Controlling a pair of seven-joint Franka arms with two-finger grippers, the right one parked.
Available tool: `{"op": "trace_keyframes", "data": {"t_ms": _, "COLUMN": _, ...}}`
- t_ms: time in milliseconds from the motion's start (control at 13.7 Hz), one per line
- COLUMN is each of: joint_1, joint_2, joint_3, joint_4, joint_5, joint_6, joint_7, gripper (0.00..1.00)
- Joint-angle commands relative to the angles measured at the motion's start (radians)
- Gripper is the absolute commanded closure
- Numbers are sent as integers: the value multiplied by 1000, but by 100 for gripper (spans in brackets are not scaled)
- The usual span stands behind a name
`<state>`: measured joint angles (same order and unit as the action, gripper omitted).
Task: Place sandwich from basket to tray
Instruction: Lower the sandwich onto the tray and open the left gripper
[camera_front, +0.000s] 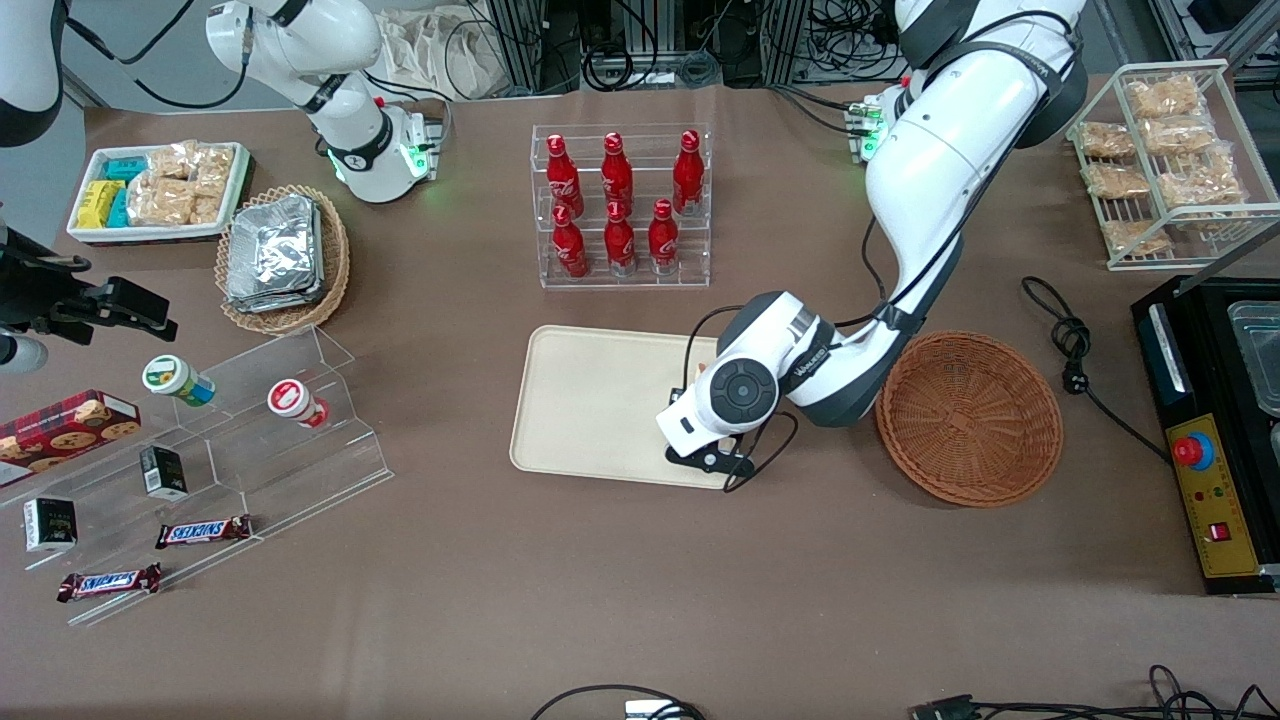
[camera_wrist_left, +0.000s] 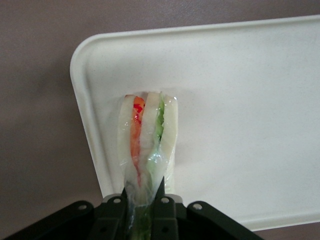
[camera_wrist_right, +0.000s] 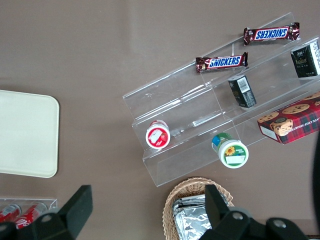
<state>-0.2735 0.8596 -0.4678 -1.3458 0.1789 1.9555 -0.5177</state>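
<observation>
One sandwich (camera_wrist_left: 146, 145) clamped in the gripper (camera_wrist_left: 144, 200), long axis pointing straight out from it, over the tray (camera_wrist_left: 240, 125) corner nearest the basket (camera_front: 970, 418).

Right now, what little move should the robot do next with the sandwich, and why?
Probably lower a bit and open. The gripper is shut on the wrapped sandwich, which hangs over the tray near its corner, and the basket is already empty. Whether it touches the tray is unclear.
</observation>
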Motion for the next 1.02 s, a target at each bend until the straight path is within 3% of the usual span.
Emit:
{"op": "trace_keyframes", "data": {"t_ms": 0, "joint_1": -6, "joint_2": 16, "joint_3": 6, "joint_4": 13, "joint_5": 13, "joint_6": 35, "joint_7": -89, "gripper": 100}}
{"op": "trace_keyframes", "data": {"t_ms": 73, "joint_1": -6, "joint_2": 19, "joint_3": 6, "joint_4": 13, "joint_5": 11, "joint_6": 39, "joint_7": -116, "gripper": 100}}
{"op": "trace_keyframes", "data": {"t_ms": 219, "joint_1": -6, "joint_2": 19, "joint_3": 6, "joint_4": 13, "joint_5": 11, "joint_6": 39, "joint_7": -123, "gripper": 84}}
{"op": "trace_keyframes", "data": {"t_ms": 292, "joint_1": -3, "joint_2": 15, "joint_3": 6, "joint_4": 14, "joint_5": 11, "joint_6": 37, "joint_7": -110, "gripper": 9}}
{"op": "trace_keyframes", "data": {"t_ms": 365, "joint_1": -1, "joint_2": 12, "joint_3": 6, "joint_4": 14, "joint_5": 11, "joint_6": 34, "joint_7": -104, "gripper": 0}}
{"op": "trace_keyframes", "data": {"t_ms": 948, "joint_1": 63, "joint_2": -164, "joint_3": 6, "joint_4": -13, "joint_5": 11, "joint_6": -72, "joint_7": -117, "gripper": 0}}
